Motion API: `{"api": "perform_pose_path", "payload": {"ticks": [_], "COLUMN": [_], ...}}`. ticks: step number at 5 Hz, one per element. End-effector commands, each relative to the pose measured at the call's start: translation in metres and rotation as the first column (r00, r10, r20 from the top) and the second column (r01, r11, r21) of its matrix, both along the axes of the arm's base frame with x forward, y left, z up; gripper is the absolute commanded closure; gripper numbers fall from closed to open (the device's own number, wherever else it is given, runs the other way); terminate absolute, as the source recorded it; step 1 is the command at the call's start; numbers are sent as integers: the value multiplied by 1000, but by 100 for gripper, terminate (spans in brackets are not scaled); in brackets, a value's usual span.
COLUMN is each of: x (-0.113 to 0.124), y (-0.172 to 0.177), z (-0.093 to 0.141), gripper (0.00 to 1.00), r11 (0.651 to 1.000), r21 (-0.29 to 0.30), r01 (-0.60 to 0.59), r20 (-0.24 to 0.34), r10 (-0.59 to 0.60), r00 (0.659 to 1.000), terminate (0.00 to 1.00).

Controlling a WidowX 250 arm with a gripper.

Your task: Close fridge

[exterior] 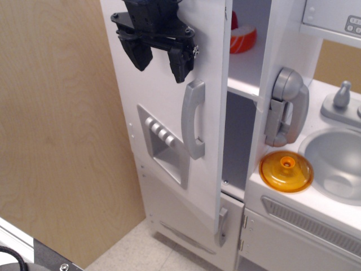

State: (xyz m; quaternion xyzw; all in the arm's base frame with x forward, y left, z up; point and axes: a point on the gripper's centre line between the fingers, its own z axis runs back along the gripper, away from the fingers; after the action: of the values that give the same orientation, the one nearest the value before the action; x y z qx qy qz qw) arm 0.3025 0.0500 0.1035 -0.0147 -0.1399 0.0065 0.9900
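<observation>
Fridge (169, 101) stands with its door still partly open, a salmon sushi piece (243, 38) visible on its upper shelf, while the black gripper (161, 59), jaws spread and empty, is before the door above the grey handle (193, 118).

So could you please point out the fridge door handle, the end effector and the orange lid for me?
fridge door handle (193, 118): main camera view, middle of the grey bar.
end effector (161, 57): same view, between its two fingertips.
orange lid (286, 171): same view, domed top.

The gripper (159, 56) is matte black plastic, blocky and angular, with two thick tapering fingers (139, 55) below a bolted cross-plate.
</observation>
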Motion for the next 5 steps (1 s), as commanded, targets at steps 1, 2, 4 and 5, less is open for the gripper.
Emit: {"api": "perform_pose_path", "payload": {"ticks": [1, 2, 4, 5], "x": [22, 29, 42, 45], "y": [5, 3, 0, -1], "z": [19, 21, 19, 17], "gripper": [0, 0, 0, 0], "r11": [1000, 999, 997, 997], "r21": [0, -11, -3, 6], "r01": [-25, -40, -77, -82], "r20": [66, 81, 84, 89], "r10": [25, 41, 77, 81], "r00": [997, 996, 994, 993], "terminate": [0, 0, 0, 0]}}
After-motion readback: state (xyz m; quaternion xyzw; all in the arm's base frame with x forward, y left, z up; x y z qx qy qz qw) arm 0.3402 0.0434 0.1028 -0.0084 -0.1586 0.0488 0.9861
